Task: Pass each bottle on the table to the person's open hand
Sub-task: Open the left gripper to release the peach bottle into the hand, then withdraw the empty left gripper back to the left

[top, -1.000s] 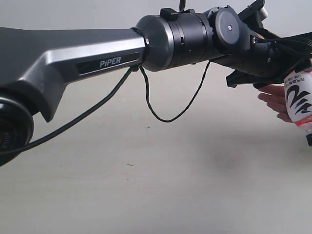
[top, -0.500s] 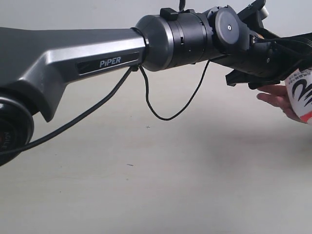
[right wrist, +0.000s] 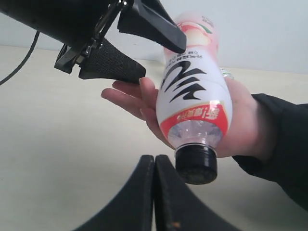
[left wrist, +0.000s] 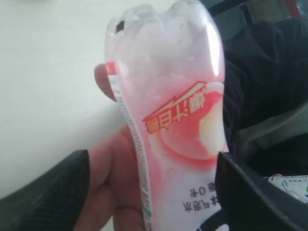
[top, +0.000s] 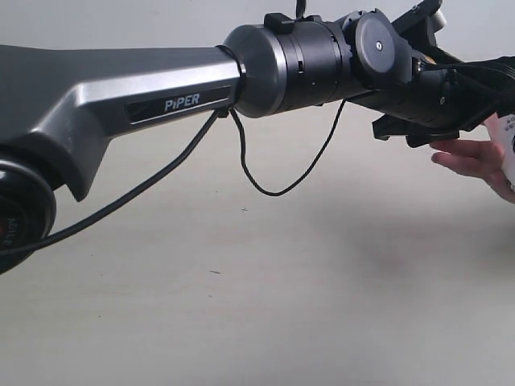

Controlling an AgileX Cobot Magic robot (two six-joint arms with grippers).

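A clear, black-capped bottle (right wrist: 192, 96) with pink peach print and a white label is found lying in the person's open hand (right wrist: 238, 120), cap projecting past the palm's edge. The left gripper (right wrist: 162, 60) is seen released, jaws spread either side of it. The right gripper (right wrist: 154, 166) is clenched, empty.

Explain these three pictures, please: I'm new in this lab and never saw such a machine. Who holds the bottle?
It is a robot with two arms, each ending in jaws and carrying a small camera at its wrist. The wide picture comes from a separate camera: the left arm stretches over a pale table toward a person's hand. The other two come from the wrist cameras. They show a peach-labelled, black-capped bottle lying in that palm, the left jaws open on either side of it. The right jaws are shut, holding nothing.
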